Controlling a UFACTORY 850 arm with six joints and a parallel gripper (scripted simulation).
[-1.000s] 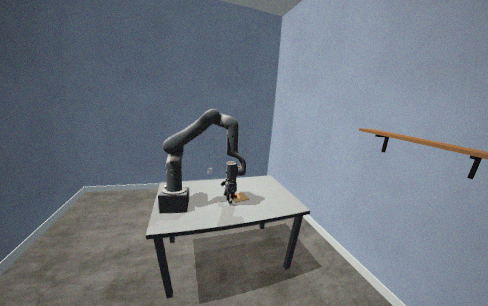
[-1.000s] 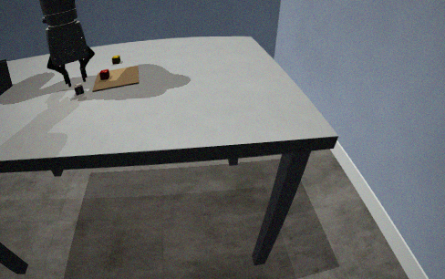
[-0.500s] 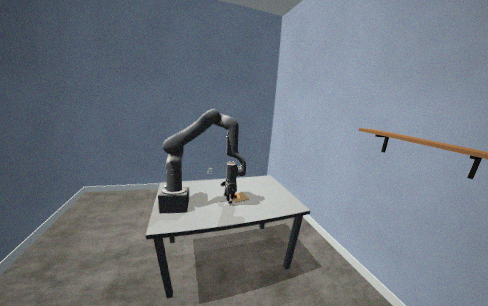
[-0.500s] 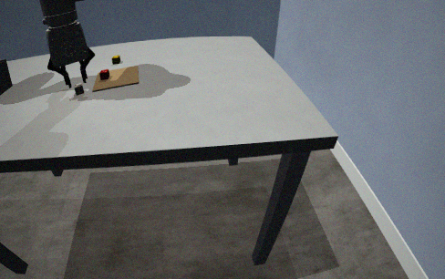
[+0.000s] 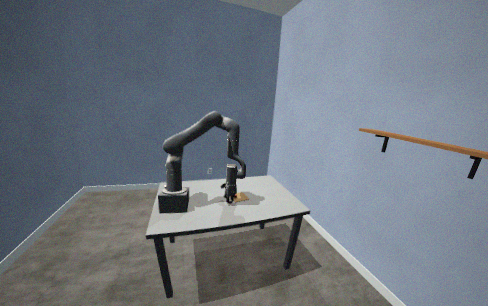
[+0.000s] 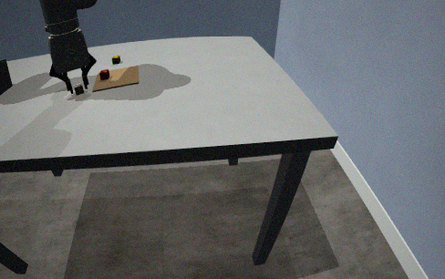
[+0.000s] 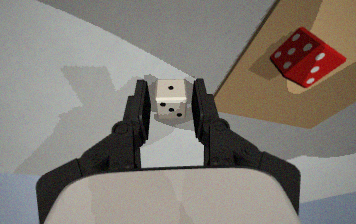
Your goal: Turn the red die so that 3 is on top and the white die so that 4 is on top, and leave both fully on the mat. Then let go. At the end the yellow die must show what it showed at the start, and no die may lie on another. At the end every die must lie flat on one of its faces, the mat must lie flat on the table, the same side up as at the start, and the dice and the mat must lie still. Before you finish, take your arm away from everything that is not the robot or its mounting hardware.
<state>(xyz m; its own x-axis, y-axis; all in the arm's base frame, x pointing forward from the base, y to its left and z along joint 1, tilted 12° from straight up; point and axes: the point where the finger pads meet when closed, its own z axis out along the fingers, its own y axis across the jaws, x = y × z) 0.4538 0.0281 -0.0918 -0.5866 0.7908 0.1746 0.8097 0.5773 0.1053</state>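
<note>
The white die (image 7: 172, 100) lies on the bare table just left of the tan mat (image 6: 117, 77), off the mat. In the wrist view its upper face shows one pip and its near face three. My gripper (image 7: 170, 92) is down at the table with one finger on each side of the white die (image 6: 78, 89), and a thin gap shows on both sides, so it is open around the die. The red die (image 6: 104, 74) lies flat on the mat near its left end and also shows in the wrist view (image 7: 307, 56). The yellow die (image 6: 116, 59) lies on the table behind the mat.
The arm's base (image 5: 173, 199) stands at the table's left end. A wooden shelf (image 5: 425, 144) hangs on the right wall, far from the table.
</note>
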